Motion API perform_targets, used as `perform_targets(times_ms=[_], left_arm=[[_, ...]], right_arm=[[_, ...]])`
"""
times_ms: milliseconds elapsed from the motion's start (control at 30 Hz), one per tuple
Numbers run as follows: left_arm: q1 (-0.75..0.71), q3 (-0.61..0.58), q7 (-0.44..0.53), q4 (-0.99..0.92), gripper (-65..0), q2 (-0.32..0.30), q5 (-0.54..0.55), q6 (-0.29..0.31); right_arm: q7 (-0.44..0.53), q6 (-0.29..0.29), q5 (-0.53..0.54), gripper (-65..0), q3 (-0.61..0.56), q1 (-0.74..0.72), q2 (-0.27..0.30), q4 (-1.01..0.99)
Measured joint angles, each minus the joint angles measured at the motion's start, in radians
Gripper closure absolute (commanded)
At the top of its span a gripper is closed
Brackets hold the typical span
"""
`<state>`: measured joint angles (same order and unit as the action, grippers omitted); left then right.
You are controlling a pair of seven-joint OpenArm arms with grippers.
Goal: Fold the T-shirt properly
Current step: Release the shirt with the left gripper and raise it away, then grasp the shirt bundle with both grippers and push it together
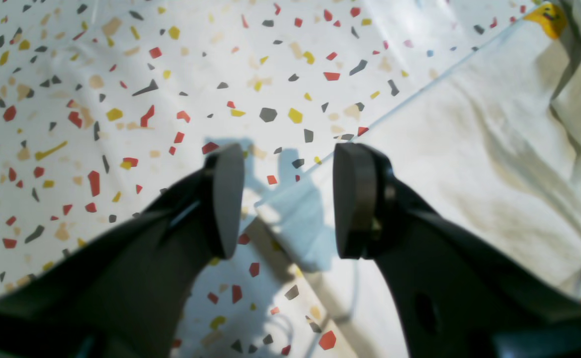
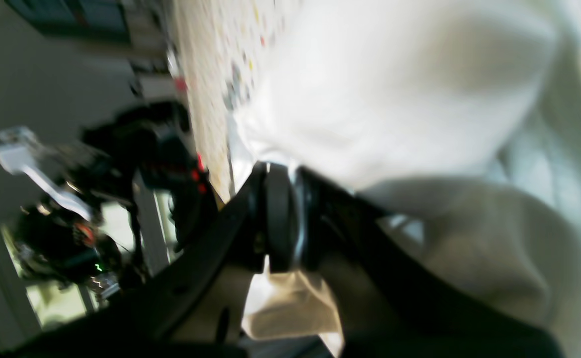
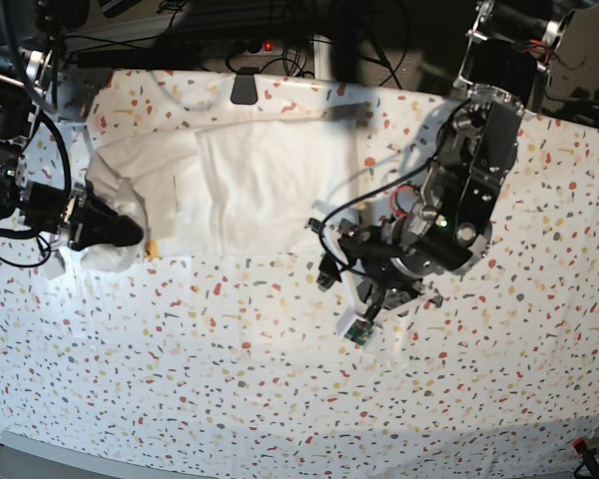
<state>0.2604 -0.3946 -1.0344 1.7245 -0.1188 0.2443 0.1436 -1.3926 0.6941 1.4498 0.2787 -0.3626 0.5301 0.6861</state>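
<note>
The T-shirt (image 3: 230,190) lies crumpled and partly folded in the upper left of the base view, on the speckled table cover (image 3: 280,379). The right gripper (image 2: 283,223) is clamped on its left edge (fabric bunched between the pads). The left gripper (image 1: 288,199) hovers at centre, jaws partly open, holding nothing.

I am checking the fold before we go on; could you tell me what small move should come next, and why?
Probably lower the open left claw onto the T-shirt corner just below it, since the right claw already pinches the opposite end.
</note>
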Motion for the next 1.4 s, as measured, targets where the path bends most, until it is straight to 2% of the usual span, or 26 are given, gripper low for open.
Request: perform_targets(times_ms=[200, 333, 467, 567, 600, 667, 800, 900, 1033, 1167, 1267, 1333, 1400], left_arm=[[-0.009, -0.001, -0.066, 0.0, -28.4, -0.006, -0.083, -0.006], [-0.019, -0.001, -0.071, 0.0, -28.4, -0.032, -0.09, -0.013], [-0.047, 0.0, -0.096, 0.047, -28.4, -0.091, -0.071, -0.016], [-0.14, 0.0, -0.097, 0.131, -28.4, -0.137, 0.003, -0.021], [-0.187, -0.001, -0.099, 0.161, -28.4, -0.147, 0.013, -0.021], [-0.272, -0.006, -0.108, 0.226, -28.4, -0.164, 0.016, -0.018], [-0.386, -0.004, -0.092, 0.312, -28.4, -0.201, 0.014, -0.014], [-0.462, -0.003, -0.018, 0.296, -28.4, -0.219, -0.017, -0.014], [-0.482, -0.003, 0.066, 0.238, -28.4, -0.205, 0.011, -0.011], [-0.462, -0.003, 0.096, 0.129, -28.4, -0.199, 0.011, -0.007], [-0.404, 0.0, 0.136, 0.027, -28.4, -0.161, -0.001, 0.022], [-0.348, 0.0, 0.163, -0.051, -28.4, -0.124, -0.001, 0.041], [-0.299, 0.0, 0.174, -0.113, -28.3, -0.1, 0.001, 0.059]], right_arm=[[-0.003, 0.0, -0.006, 0.0, -0.108, 0.002, -0.048, 0.148], [-0.005, 0.0, 0.0, 0.0, -0.109, 0.0, -0.073, 0.261], [-0.009, 0.0, -0.003, 0.0, -0.108, -0.014, -0.064, 0.278], [-0.008, 0.0, -0.016, 0.0, -0.108, -0.022, -0.063, 0.278], [-0.008, 0.0, -0.051, 0.0, -0.108, -0.027, -0.065, 0.279], [-0.01, 0.0, -0.09, 0.0, -0.109, -0.034, -0.067, 0.278], [-0.012, 0.0, -0.09, 0.0, -0.108, -0.05, -0.062, 0.277], [-0.012, 0.0, -0.089, 0.0, -0.108, -0.074, -0.064, 0.278], [-0.012, 0.0, -0.086, 0.0, -0.108, -0.09, -0.064, 0.278], [-0.015, 0.0, -0.09, 0.0, -0.108, -0.102, -0.064, 0.278], [-0.014, 0.0, -0.087, 0.0, -0.108, -0.106, -0.065, 0.278], [0.004, 0.0, -0.121, 0.0, -0.108, -0.105, -0.065, 0.278], [0.052, 0.0, -0.199, 0.0, -0.108, -0.105, -0.064, 0.278]])
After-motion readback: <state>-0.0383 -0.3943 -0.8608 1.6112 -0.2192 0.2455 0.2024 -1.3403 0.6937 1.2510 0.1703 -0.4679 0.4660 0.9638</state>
